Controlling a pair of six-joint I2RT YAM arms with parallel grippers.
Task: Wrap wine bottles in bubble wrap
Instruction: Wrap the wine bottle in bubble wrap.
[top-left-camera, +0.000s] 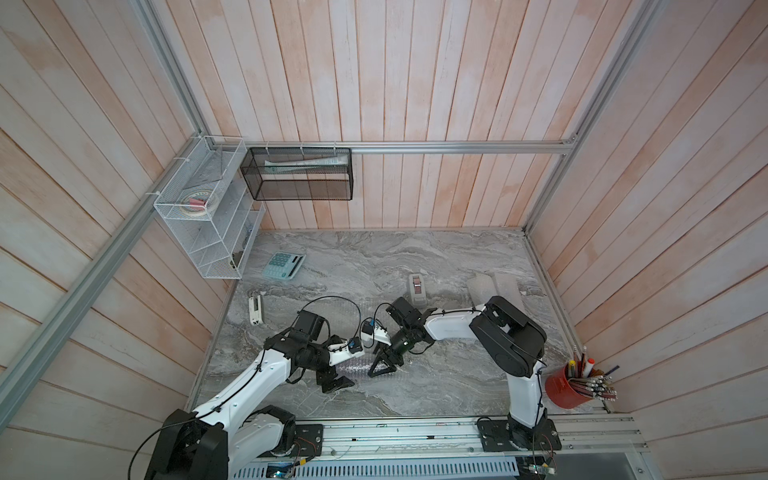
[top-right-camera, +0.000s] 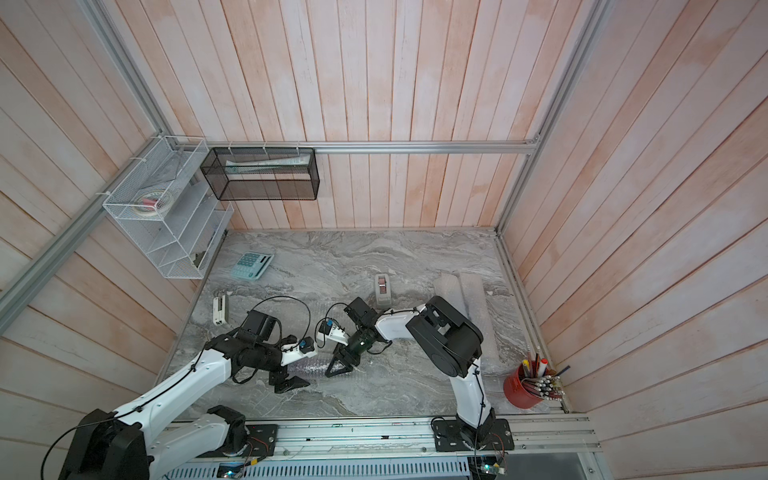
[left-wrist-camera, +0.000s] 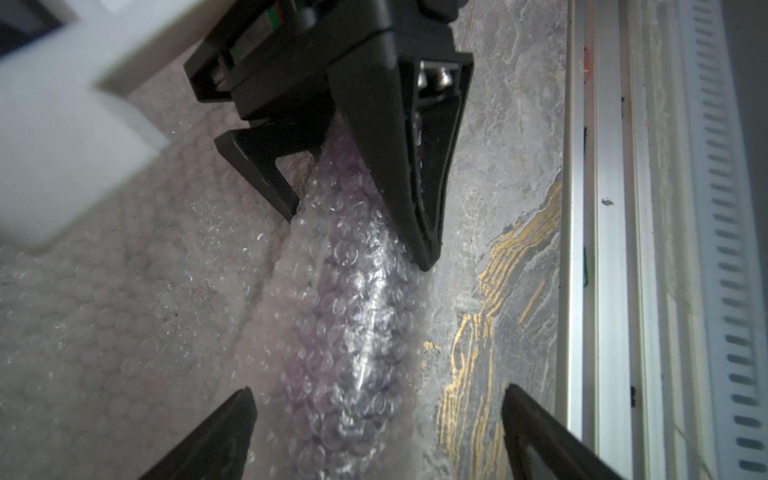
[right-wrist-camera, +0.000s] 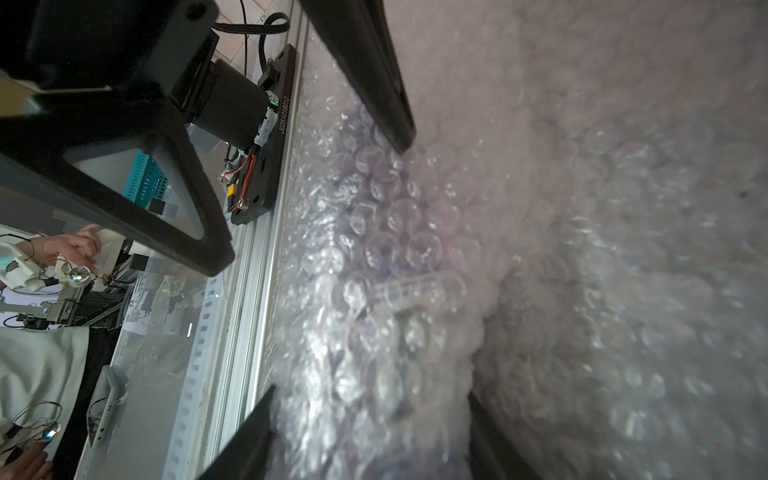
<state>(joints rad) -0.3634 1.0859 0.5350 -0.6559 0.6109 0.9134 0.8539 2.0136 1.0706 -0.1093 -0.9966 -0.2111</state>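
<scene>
- The grey marbled desk (top-left-camera: 436, 257) fills the lower half of both top views.
- A sheet of bubble wrap (left-wrist-camera: 124, 291) lies flat on the desk at lower centre of the top views. Its near edge is rolled into a tube lying between the two arms' ends.
- Two rolled tubes (top-left-camera: 505, 284) of the same plastic lie side by side at the right of the desk, beyond the right arm.
- The right gripper (right-wrist-camera: 372, 392) is clenched across one end of the roll, with a finger pressed into the bubbles on each side.
- The left gripper (left-wrist-camera: 376, 390) is released, its fingers standing wide on either side of the roll's other end and clear of it.
- A wine bottle (left-wrist-camera: 328, 232) shows as a purple tint inside the roll, lying on its side.
- A teal calculator (top-left-camera: 283, 266) lies at the desk's upper left.
- A grey tape dispenser (top-left-camera: 417, 286) stands at mid-frame, just above the right gripper.
</scene>
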